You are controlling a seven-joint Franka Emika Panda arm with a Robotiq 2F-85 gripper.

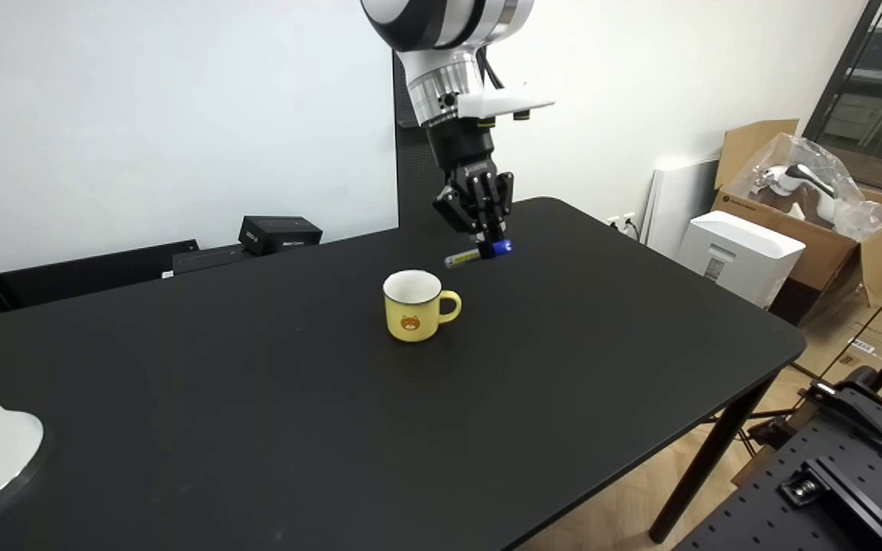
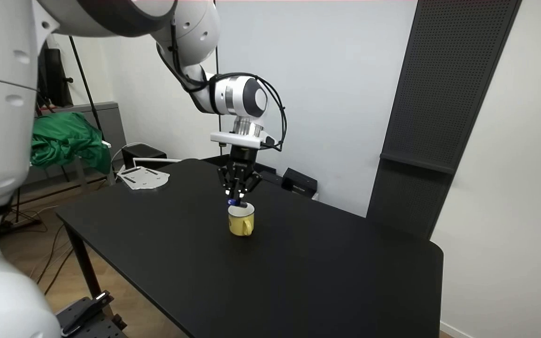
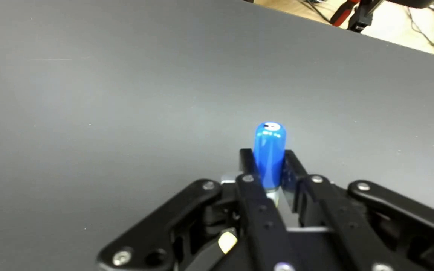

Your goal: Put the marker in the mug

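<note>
Robotiq gripper (image 3: 268,162): clenched on blue end of marker (image 1: 465,258), held near-horizontal above black table (image 1: 295,428). Yellow bear-face mug (image 1: 412,310): upright on table, near but apart from marker.

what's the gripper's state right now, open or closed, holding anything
Gripper: closed, holding the blue-capped marker.

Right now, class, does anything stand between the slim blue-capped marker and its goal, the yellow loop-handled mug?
Nothing visible does: the black claw holds the marker, and both exterior views show no object between it and the mug.
</note>
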